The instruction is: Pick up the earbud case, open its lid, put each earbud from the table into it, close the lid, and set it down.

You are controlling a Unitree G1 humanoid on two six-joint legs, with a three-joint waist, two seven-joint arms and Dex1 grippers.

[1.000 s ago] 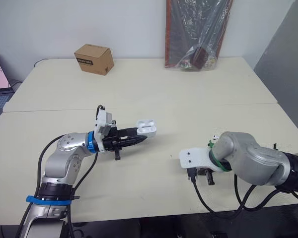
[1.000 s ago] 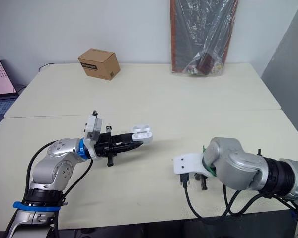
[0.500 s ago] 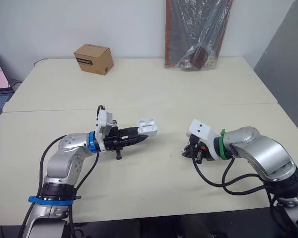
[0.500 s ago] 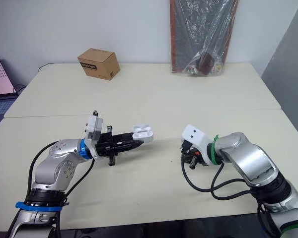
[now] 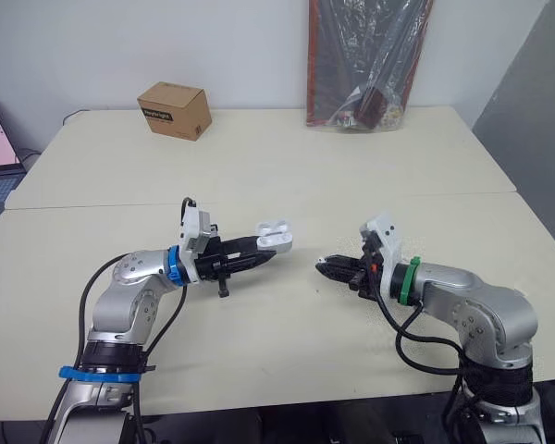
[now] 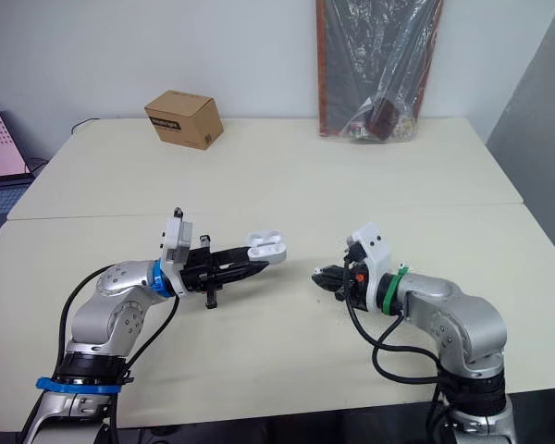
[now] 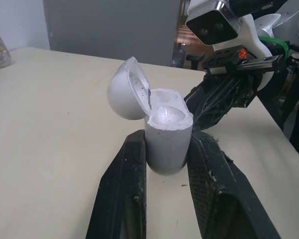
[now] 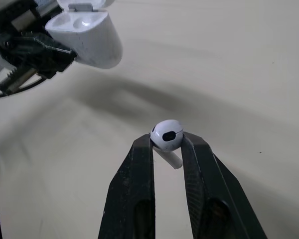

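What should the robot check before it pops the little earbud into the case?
1. Lid of the earbud case open: ok.
2. Left gripper clamped on the case: ok.
3. Earbud pinched in the right gripper: ok.
4. Earbud lined up over the case's opening: not ok, the two are apart.
5. A free slot inside the case: ok.
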